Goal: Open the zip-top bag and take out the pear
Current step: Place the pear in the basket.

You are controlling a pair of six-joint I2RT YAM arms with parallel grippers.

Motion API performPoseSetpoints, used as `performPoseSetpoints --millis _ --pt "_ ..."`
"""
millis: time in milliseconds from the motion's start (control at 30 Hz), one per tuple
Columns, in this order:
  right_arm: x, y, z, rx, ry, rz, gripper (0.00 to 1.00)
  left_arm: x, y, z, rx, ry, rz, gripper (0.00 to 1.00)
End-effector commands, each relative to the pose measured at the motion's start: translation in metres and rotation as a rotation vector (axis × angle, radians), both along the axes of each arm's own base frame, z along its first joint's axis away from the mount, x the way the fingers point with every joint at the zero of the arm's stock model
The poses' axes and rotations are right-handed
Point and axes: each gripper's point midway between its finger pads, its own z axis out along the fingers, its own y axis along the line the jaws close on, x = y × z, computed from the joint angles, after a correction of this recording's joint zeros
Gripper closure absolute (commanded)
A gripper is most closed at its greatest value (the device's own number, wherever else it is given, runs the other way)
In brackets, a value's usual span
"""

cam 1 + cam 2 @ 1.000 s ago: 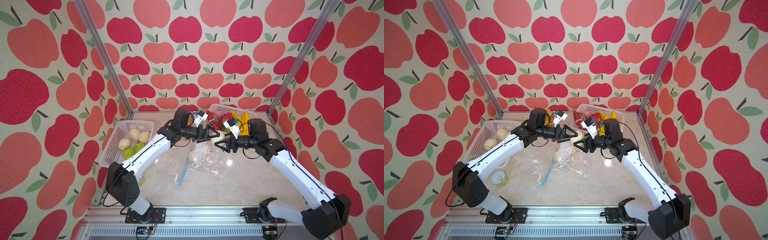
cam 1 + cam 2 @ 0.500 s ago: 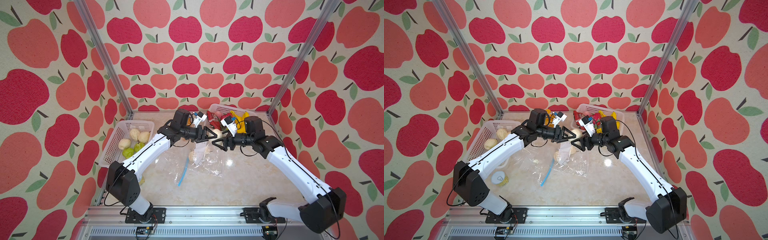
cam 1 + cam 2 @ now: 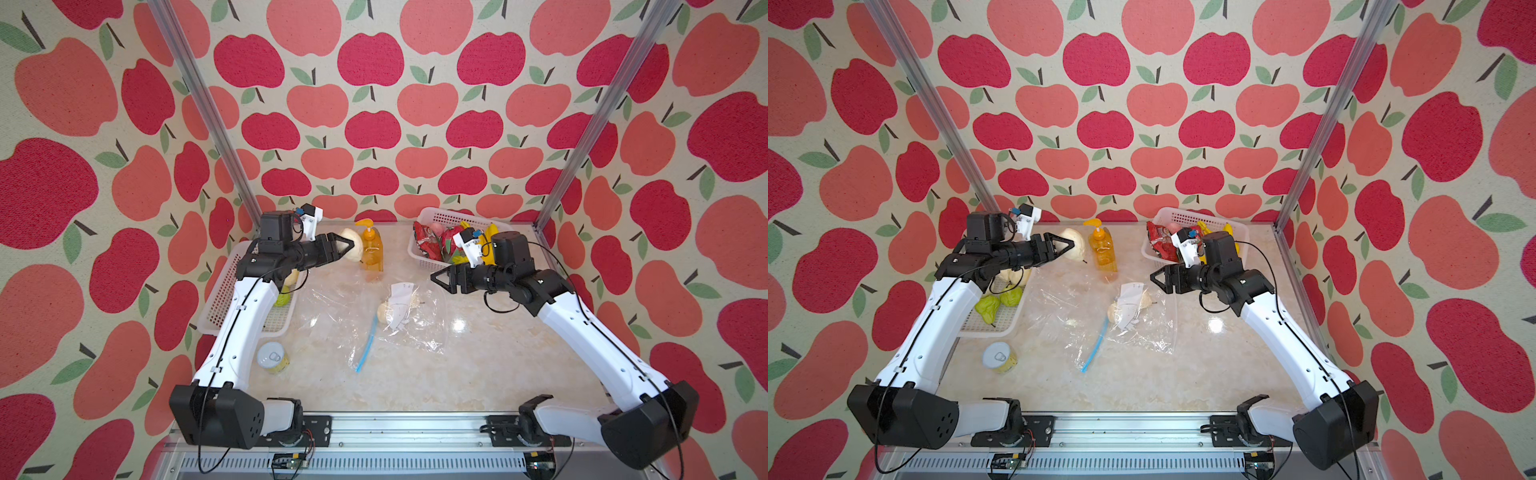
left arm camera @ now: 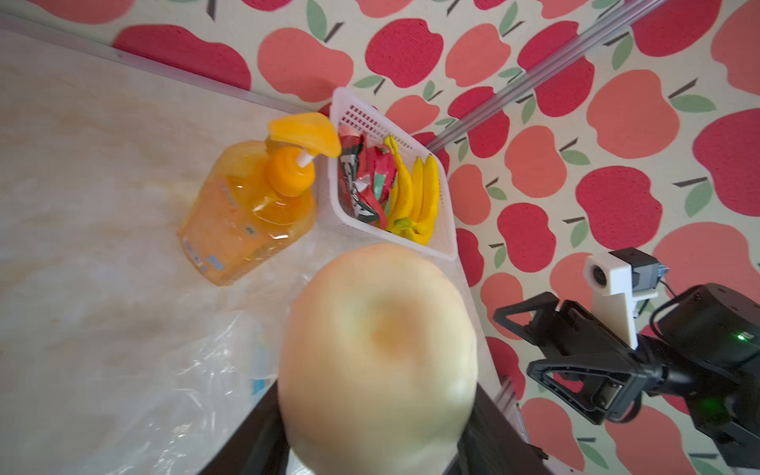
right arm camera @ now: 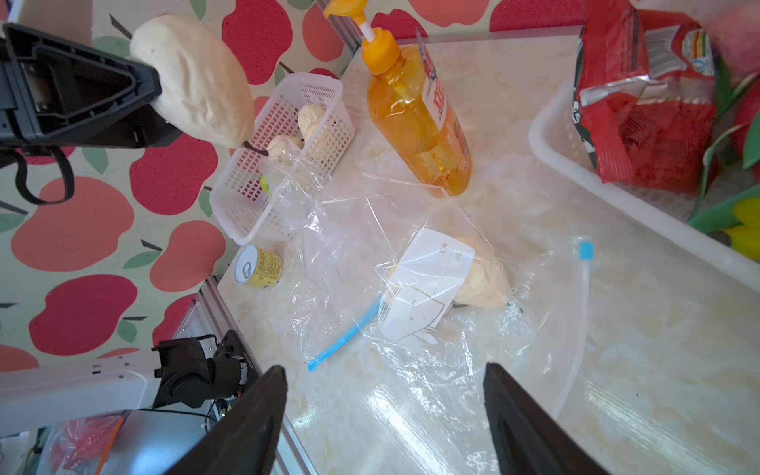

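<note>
A pale pear (image 3: 352, 244) (image 3: 1076, 245) (image 4: 376, 353) (image 5: 193, 78) hangs above the back left of the table, with my left gripper (image 3: 347, 248) (image 3: 1069, 246) shut on it. The clear zip-top bag (image 3: 332, 316) (image 3: 1059, 316) (image 5: 329, 230) with a blue zip strip (image 3: 368, 343) lies crumpled mid-table. Beside it a second clear bag holds another pear (image 3: 385, 311) (image 5: 481, 279) under a white label (image 5: 427, 283). My right gripper (image 3: 436, 280) (image 3: 1155, 277) (image 5: 384, 372) hovers open and empty to the right of the bags.
An orange soap bottle (image 3: 371, 249) stands just right of the held pear. A white basket (image 3: 440, 212) of snack packets and bananas sits at the back right. Another white basket (image 3: 218, 299) with fruit is at the left, and a small can (image 3: 271, 357) stands in front of it.
The grippers met tip to tip above the bags. The left one has shut on the pear and drawn back left with it. The right one has opened and stayed nearly in place.
</note>
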Motion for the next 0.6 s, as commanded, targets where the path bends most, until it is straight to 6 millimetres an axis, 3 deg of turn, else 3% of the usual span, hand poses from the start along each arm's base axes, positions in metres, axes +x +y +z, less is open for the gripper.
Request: performPoseSetpoints --millis 0,200,267,467,567 --pt "-0.001 -0.029 -0.043 -0.069 0.231 -0.204 0.26 0.006 0.067 -0.036 0.313 0.048 0.149 0.46" --pt "0.001 -0.044 -0.077 -0.134 0.291 -0.279 0.28 0.031 0.165 -0.068 0.639 0.114 0.371 0.47" --pt "-0.001 -0.046 -0.085 -0.142 0.301 -0.280 0.28 0.037 0.188 -0.081 0.709 0.152 0.418 0.48" --pt "-0.002 -0.049 -0.098 -0.144 0.328 -0.258 0.27 0.048 0.214 -0.138 0.845 0.305 0.397 0.49" --pt "-0.003 -0.049 -0.097 -0.132 0.331 -0.246 0.26 0.052 0.222 -0.156 0.861 0.327 0.399 0.49"
